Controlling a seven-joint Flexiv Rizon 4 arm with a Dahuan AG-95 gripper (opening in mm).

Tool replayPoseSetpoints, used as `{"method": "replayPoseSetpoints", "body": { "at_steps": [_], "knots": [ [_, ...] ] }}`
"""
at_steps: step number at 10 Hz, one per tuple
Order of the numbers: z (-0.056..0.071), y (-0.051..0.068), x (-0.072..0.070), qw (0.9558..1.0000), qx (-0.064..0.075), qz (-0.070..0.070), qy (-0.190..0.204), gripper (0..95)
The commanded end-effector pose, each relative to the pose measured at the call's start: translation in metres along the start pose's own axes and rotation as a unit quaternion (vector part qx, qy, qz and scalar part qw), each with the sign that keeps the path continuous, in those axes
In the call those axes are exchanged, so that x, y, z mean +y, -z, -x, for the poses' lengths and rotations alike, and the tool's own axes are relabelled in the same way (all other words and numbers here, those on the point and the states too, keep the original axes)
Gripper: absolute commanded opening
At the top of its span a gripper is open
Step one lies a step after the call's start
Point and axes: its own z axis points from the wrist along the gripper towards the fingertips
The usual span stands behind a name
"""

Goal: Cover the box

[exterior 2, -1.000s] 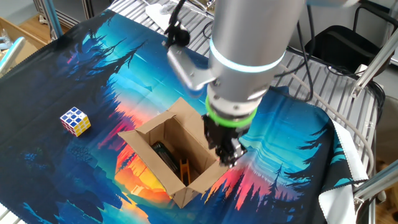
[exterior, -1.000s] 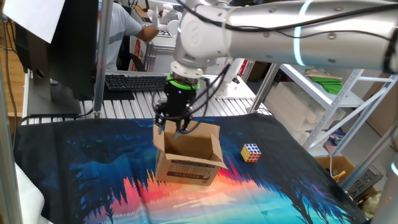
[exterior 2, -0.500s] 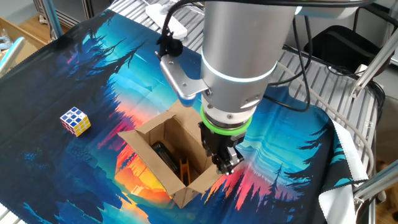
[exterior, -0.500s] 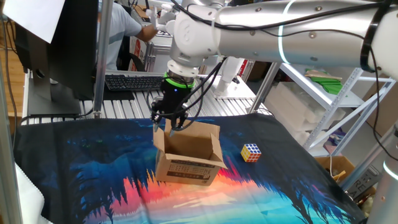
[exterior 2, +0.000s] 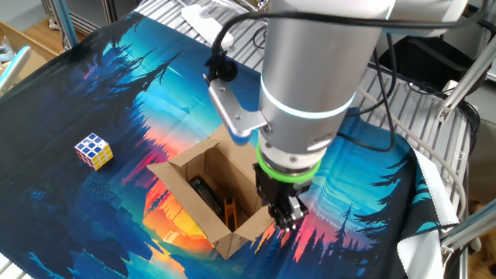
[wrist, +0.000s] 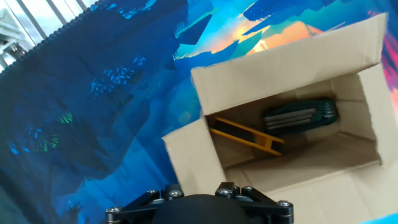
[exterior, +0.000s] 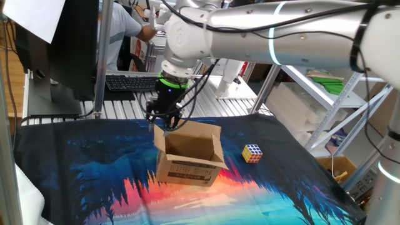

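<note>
We see the cardboard box [exterior: 189,154] standing open at the centre of the desk [exterior: 94,169] on a forest-print cloth [exterior 2: 101,101], its flaps up. Inside lie a dark hex-key set [wrist: 301,115] and an orange tool [wrist: 245,135]. Our hand [exterior: 164,122] hangs fingers-down over the box's upper-left corner; its fingers are partly open. A Rubik's cube [exterior: 252,152] sits right of the box.
</note>
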Motion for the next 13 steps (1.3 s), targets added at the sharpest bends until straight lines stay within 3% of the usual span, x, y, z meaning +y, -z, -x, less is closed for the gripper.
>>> {"method": "replayPoseSetpoints", "body": {
  "at_steps": [1, 7, 13],
  "knots": [
    [0.0, -0.003, 0.0, 1.0, -0.006, 0.002, -0.001, 38.0],
    [0.005, -0.013, 0.001, 0.9999, -0.013, 0.0, 0.007, 38.0],
    [0.009, -0.015, -0.004, 0.9994, -0.018, -0.009, 0.027, 38.0]
  ]
}}
